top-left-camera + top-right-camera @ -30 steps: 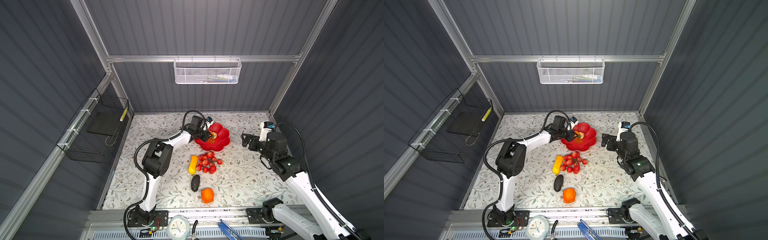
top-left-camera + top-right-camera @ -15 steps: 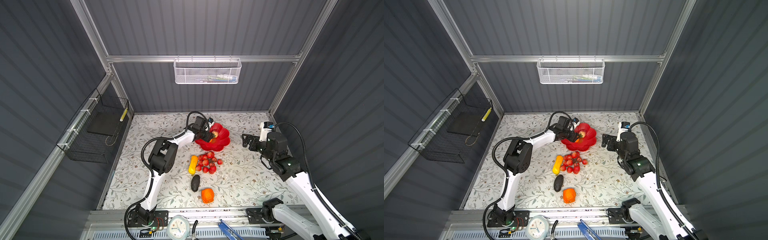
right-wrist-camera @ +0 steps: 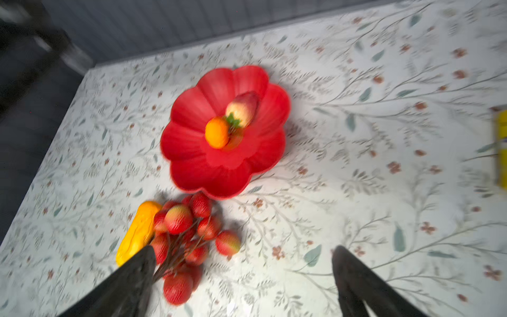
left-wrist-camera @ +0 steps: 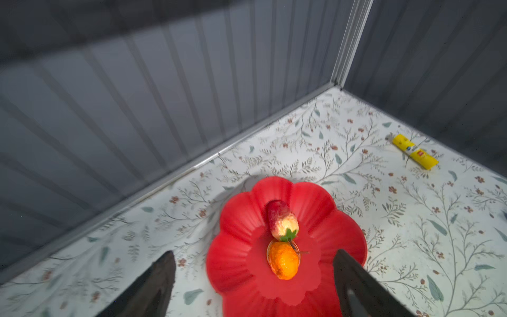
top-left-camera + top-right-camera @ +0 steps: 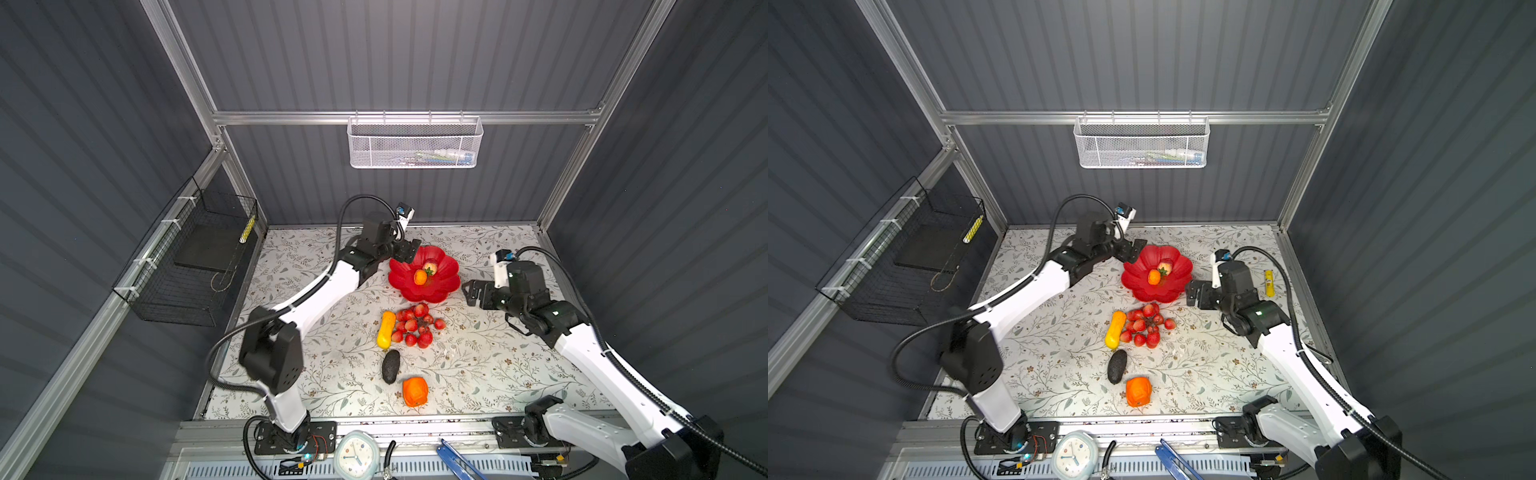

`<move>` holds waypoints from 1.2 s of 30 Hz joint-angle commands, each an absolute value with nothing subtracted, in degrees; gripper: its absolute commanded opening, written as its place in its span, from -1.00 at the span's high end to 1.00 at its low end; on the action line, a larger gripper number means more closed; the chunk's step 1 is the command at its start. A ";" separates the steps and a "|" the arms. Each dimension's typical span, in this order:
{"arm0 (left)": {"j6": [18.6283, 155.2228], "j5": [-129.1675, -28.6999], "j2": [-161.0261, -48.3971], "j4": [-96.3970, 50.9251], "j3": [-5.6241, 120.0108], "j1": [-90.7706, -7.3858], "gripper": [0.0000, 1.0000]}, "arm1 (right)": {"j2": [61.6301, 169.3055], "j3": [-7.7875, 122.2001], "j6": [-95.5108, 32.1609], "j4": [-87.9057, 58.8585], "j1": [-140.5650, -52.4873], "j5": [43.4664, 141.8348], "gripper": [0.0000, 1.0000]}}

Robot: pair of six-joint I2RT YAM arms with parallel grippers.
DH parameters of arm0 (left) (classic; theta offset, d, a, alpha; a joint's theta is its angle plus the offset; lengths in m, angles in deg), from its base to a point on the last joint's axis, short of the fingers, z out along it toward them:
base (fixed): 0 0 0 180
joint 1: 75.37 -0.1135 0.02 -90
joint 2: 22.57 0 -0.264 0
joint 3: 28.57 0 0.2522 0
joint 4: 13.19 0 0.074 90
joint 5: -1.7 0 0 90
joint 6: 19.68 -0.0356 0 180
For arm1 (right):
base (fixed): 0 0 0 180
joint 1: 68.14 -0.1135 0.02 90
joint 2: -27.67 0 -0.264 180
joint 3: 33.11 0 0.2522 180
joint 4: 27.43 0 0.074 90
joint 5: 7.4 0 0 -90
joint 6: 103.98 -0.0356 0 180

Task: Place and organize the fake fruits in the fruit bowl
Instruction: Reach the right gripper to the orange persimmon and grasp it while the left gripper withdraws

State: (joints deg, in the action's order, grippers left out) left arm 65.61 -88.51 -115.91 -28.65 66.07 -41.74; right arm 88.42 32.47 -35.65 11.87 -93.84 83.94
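The red scalloped fruit bowl (image 5: 441,287) (image 5: 1172,291) holds a pink-cream peach (image 5: 430,264) (image 4: 282,221) and a small orange (image 5: 420,276) (image 4: 283,260), touching each other at its centre. My left gripper (image 5: 406,250) (image 4: 253,254) stands open and empty at the bowl's back-left rim. My right gripper (image 5: 473,291) (image 3: 243,249) is open and empty, just right of the bowl. In front of the bowl lie the red grape bunch (image 5: 415,325) (image 3: 189,236) and the yellow elongated fruit (image 5: 386,330). Nearer the front lie the dark avocado (image 5: 390,365) and the blocky orange fruit (image 5: 414,391).
A small yellow tube (image 5: 1269,283) (image 4: 414,151) lies by the right wall. A white mesh basket (image 5: 415,143) hangs on the back wall and a black wire basket (image 5: 195,266) on the left wall. A clock (image 5: 355,455) sits on the front rail.
My left gripper has opened, let the small orange go into the bowl beside the peach, and drawn back to the bowl's rim. The right arm has moved left, toward the bowl.
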 commanded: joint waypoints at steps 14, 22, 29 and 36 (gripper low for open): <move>69.23 -115.59 -86.60 -22.75 32.62 -51.89 -0.99 | 99.73 27.15 -55.36 20.46 -130.39 83.25 -0.98; 68.74 -114.14 -86.96 -22.08 31.63 -52.34 -0.99 | 109.17 32.54 -56.35 20.97 -136.70 82.86 -0.98; 68.65 -113.72 -86.03 -22.92 31.68 -52.52 -0.99 | 116.25 34.58 -55.07 17.36 -137.47 87.17 -0.86; 68.80 -113.97 -87.14 -24.04 32.55 -52.60 -0.99 | 118.62 35.76 -54.54 17.95 -137.57 87.35 -0.59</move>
State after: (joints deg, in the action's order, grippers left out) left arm 69.48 -113.25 -86.86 -23.08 30.51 -52.21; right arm 118.54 34.41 -54.73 17.27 -137.24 87.11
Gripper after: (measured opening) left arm 0.997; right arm 0.813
